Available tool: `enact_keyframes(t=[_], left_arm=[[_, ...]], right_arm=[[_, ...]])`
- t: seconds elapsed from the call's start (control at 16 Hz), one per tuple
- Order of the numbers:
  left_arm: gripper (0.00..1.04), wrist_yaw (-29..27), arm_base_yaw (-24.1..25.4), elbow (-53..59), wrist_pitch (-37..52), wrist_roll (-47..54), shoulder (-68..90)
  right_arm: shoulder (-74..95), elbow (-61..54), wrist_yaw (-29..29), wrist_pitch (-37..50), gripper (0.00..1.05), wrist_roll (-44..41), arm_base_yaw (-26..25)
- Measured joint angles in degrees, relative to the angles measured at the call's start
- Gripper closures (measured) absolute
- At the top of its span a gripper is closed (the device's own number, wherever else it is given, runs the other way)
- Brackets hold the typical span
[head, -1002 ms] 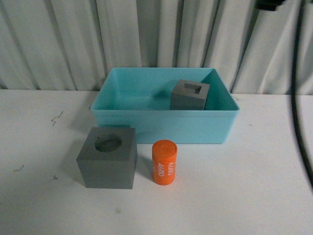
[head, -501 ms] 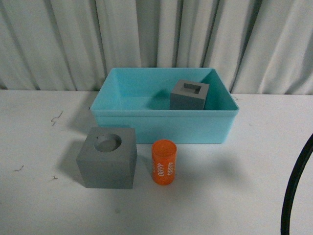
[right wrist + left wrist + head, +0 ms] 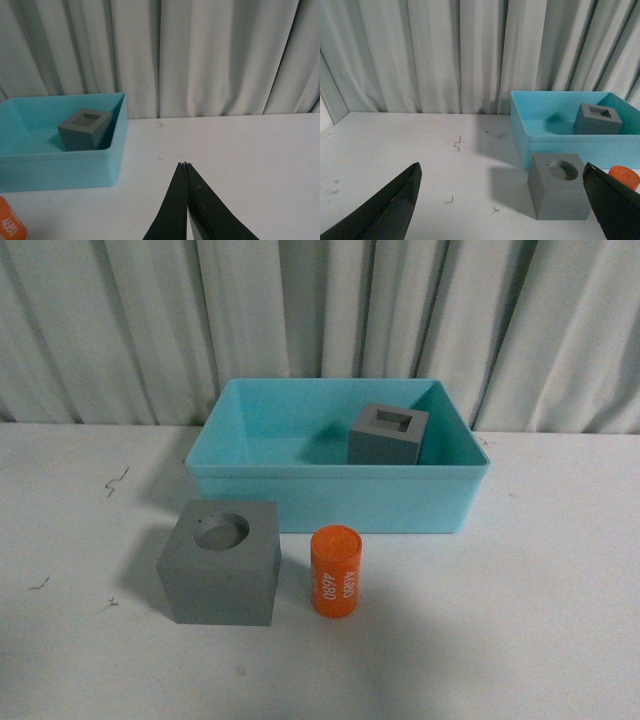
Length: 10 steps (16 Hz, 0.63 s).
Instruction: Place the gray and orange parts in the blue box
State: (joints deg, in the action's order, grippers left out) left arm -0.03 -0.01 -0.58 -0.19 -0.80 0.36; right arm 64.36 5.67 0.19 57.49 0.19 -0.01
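The gray cube with the square recess [image 3: 388, 434] sits inside the blue box [image 3: 338, 500], at its right side; it also shows in the left wrist view [image 3: 598, 119] and the right wrist view [image 3: 84, 129]. The gray cube with the round recess [image 3: 220, 562] stands on the white table in front of the box's left part. The orange cylinder [image 3: 336, 571] with white digits stands upright just right of it. Neither arm shows in the front view. My left gripper [image 3: 502, 197] is open and empty, back from the round-recess cube [image 3: 557, 185]. My right gripper [image 3: 185, 164] is shut and empty, right of the box [image 3: 60, 170].
A pleated pale curtain [image 3: 320, 320] hangs behind the table. Small dark scuff marks [image 3: 117, 480] lie on the table left of the box.
A dark cable and arm part at the right edge of the front view has swung down and gone out of view. The cubes, cylinder and box have not moved.
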Motion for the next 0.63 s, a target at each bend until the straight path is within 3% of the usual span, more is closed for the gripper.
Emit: enact_keyframes(t=[0.63], left_arm=[[0.07,0.0,0.0,0.0,0.0,0.0,0.0]], right_arm=[[-28.4,-5.0,0.0,-22.4,1.03,0.0,0.0]])
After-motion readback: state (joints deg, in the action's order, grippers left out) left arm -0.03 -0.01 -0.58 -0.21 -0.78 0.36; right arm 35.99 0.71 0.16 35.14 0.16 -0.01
